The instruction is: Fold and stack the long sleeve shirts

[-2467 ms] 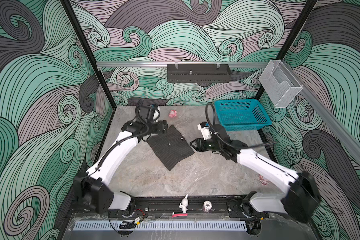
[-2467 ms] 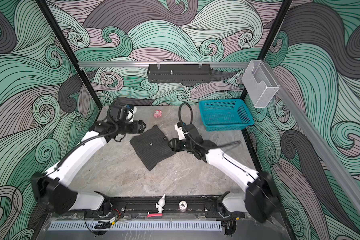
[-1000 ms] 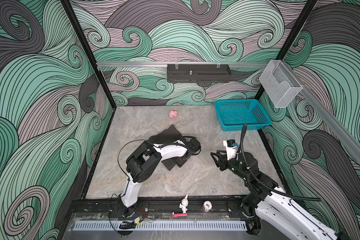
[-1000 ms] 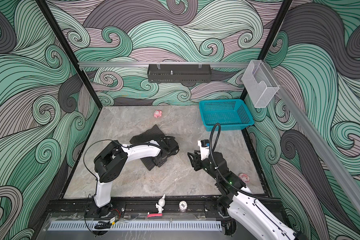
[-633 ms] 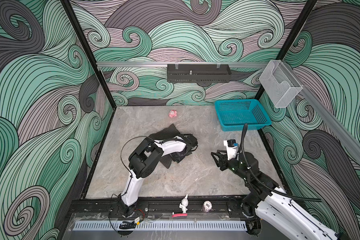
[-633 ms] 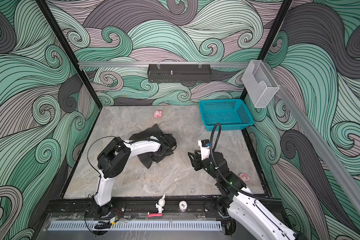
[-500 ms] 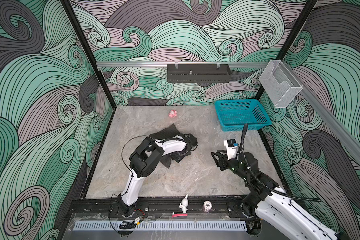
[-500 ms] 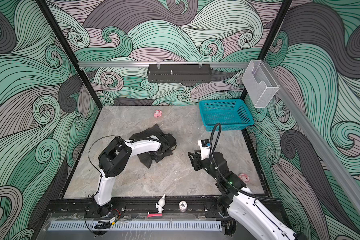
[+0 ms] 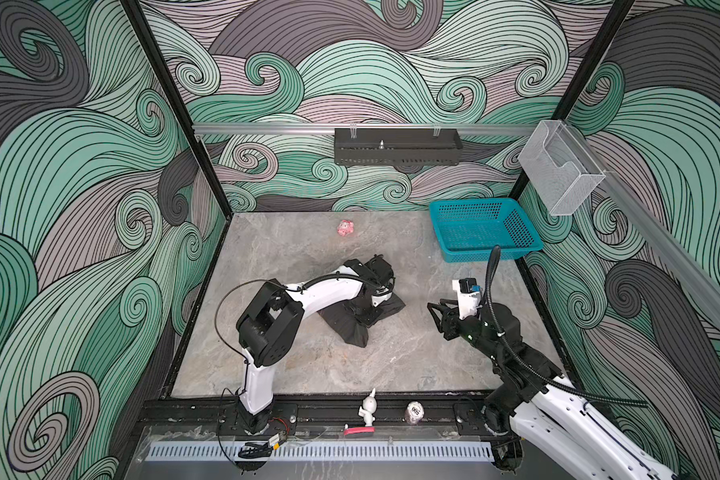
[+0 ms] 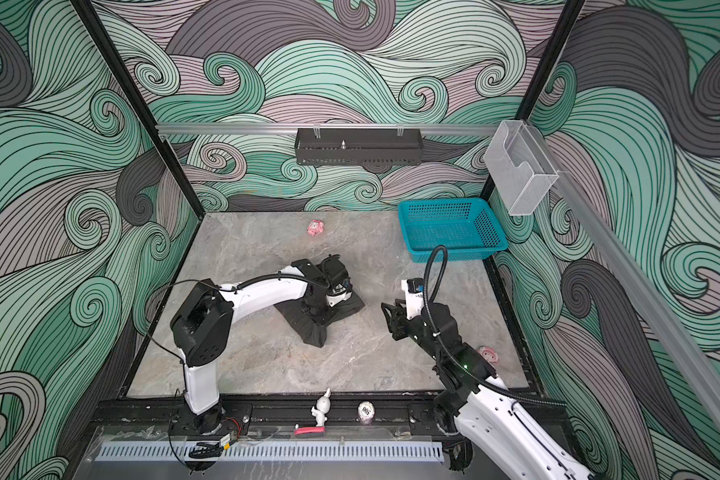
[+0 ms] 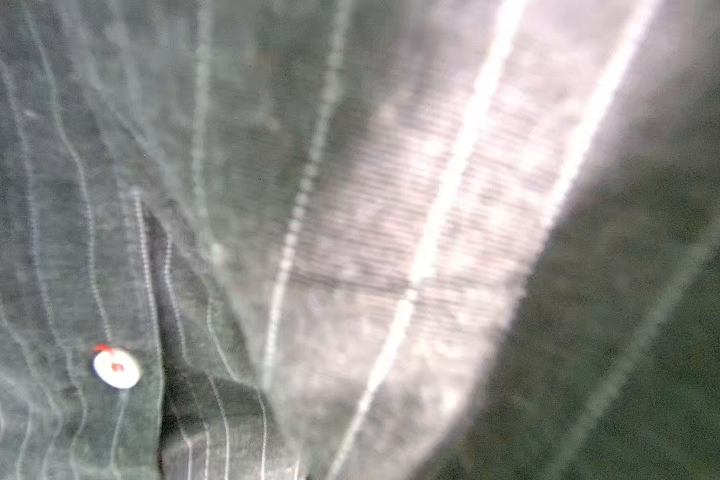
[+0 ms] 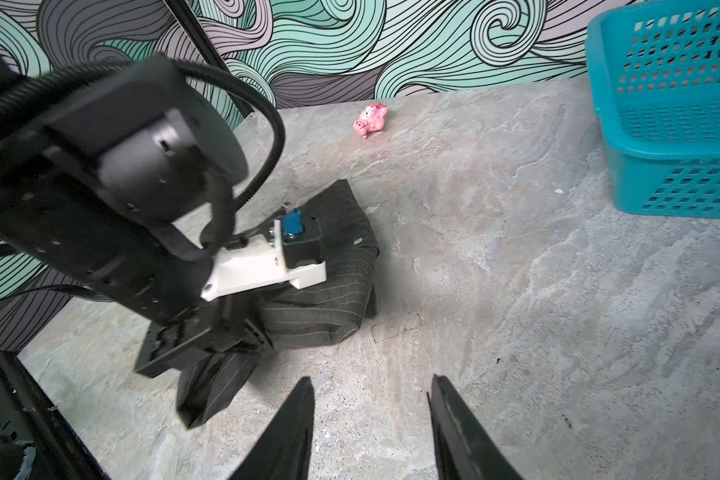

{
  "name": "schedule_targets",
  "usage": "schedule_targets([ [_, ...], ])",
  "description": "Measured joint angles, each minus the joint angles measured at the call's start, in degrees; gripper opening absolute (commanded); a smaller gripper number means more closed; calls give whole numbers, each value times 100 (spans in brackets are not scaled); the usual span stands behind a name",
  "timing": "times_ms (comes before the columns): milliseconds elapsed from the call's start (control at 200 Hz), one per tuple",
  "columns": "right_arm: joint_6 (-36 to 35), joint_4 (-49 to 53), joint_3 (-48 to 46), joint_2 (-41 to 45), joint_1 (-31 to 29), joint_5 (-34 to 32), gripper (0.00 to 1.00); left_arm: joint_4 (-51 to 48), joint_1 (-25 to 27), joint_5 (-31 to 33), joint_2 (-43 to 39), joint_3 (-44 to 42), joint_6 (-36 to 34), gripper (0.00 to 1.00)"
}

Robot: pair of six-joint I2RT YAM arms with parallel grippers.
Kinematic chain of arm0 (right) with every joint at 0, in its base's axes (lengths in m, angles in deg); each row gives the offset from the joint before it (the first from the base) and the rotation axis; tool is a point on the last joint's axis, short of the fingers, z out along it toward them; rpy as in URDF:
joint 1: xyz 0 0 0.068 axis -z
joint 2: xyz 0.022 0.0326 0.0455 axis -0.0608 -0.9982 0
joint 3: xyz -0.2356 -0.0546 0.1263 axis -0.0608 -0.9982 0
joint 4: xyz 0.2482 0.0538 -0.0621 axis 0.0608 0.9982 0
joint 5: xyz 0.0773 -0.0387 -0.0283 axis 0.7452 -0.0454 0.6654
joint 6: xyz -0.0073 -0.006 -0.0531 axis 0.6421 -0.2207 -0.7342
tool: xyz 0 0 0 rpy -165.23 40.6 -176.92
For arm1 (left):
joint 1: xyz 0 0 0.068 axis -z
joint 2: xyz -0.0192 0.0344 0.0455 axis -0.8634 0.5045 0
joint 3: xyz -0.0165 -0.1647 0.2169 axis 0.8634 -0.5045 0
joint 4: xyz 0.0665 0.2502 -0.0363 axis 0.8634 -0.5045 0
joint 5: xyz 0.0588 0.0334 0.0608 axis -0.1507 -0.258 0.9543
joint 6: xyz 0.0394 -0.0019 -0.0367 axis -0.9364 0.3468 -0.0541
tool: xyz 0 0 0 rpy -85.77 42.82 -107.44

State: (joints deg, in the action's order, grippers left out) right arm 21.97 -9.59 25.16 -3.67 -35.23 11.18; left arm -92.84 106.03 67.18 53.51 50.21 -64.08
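At the centre of both top views, the left gripper point(image 9: 366, 316) stands point-down in the long sleeve shirt point(image 9: 352, 330), its jaws pressed together on a bunched fold of the dark pinstriped cloth. The left wrist view is filled with that weave at close range, blurred. Pale stripes run over a raised ridge, and a round white button point(image 11: 116, 368) shows at lower left. The shirt lies as a soft rumpled mound, one narrow end trailing toward the lower edge of the frame. To its right, well apart, the right gripper point(image 9: 434, 311) hangs over the table point(image 9: 308, 365) with its tapered black jaws spread. The mottled grey, stone-patterned surface lies open all around the mound. A teal mesh basket point(image 9: 485, 254) sits in the upper right corner, and a small pink toy point(image 9: 345, 227) lies near the far edge.
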Motion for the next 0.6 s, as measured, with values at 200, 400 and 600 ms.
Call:
schedule_targets([
  [200,-26,205,264,146,232,-79,47,680,-57,-2295,-341,236,275,0],
  [400,-39,345,592,35,398,-42,47,2170,-723,-3801,-636,-96,1281,0],
  [600,-20,422,769,-330,476,118,50,3585,-1676,-4286,-328,-1134,2378,0],
])
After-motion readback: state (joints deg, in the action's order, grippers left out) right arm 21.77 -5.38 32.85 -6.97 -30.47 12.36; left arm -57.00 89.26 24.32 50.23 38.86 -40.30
